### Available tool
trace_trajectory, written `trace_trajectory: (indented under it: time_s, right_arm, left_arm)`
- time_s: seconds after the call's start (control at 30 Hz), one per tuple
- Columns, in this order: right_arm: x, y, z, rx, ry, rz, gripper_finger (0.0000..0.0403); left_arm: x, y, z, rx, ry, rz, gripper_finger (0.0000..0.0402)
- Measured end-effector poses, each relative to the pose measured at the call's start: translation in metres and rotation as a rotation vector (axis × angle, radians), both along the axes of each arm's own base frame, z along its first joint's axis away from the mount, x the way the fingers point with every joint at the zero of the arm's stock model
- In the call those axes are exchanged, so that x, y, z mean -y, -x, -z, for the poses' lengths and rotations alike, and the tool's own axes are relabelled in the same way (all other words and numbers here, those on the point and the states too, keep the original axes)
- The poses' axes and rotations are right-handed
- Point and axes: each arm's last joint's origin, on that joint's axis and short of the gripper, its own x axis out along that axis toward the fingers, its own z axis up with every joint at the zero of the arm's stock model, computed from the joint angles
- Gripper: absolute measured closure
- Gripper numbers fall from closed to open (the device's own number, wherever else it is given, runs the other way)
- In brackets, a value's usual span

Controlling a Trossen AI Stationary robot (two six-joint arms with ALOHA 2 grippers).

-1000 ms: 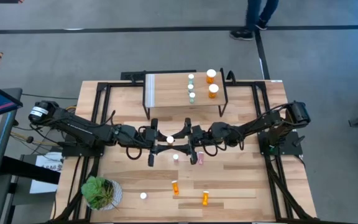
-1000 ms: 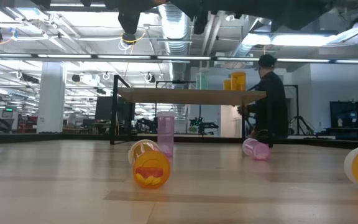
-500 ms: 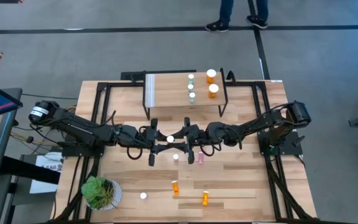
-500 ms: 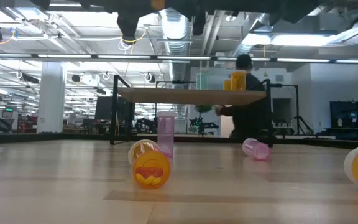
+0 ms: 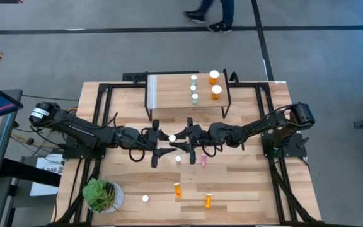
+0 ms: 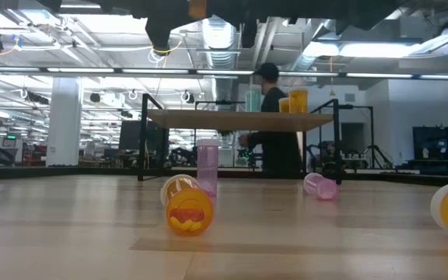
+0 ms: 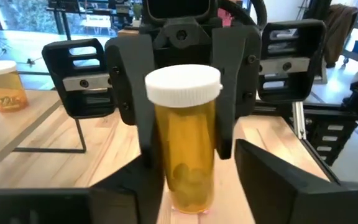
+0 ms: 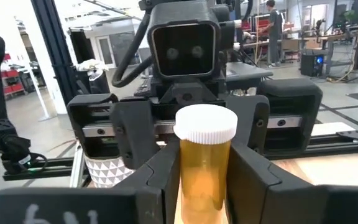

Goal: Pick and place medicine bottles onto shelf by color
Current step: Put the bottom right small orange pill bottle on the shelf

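R jaws pinch an orange bottle w/ white cap, one finger flat on each side of it. L jaws face them from the opposite side, spread, fingers just off the bottle's sides. In the high view the bottle is held upright above mid-tabletop, just in front of the shelf, between the two arms. R arm reaches in from the right edge, L arm from the left; wrists nearly meet at centre.

On the shelf: three pale green bottles in a short row, two wider orange bottles beside them, all upright, toward the shelf's right end.

On the tabletop, below the jaws: a pink bottle upright, another pink one lying near it. Nearer the front edge: two orange bottles lying apart, plus one white-capped bottle upright, colour not clear. Potted plant at front-left corner.

A person is on the floor beyond the shelf.
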Motion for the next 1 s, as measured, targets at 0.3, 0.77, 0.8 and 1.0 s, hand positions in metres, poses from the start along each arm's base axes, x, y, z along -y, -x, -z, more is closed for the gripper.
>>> trace_trajectory:
  time_s: [0.3, 0.77, 0.8, 1.0]
  right_arm:
    - [-0.001, 0.001, 0.008, -0.081, 0.035, 0.001, 0.027]
    - [-0.001, 0.001, 0.01, -0.091, 0.041, 0.013, 0.027]
    - [-0.001, 0.001, 0.01, -0.092, 0.041, 0.013, 0.027]
    - [0.0, 0.001, 0.011, -0.1, 0.043, 0.013, 0.027]
  left_arm:
    - [-0.006, 0.033, -0.019, -0.08, 0.003, -0.035, 0.0185]
    - [0.008, 0.017, -0.012, -0.017, -0.03, -0.008, 0.0184]
    - [0.008, 0.015, -0.01, -0.016, -0.03, -0.011, 0.0184]
    - [0.001, 0.009, -0.009, 0.007, -0.007, -0.039, 0.0184]
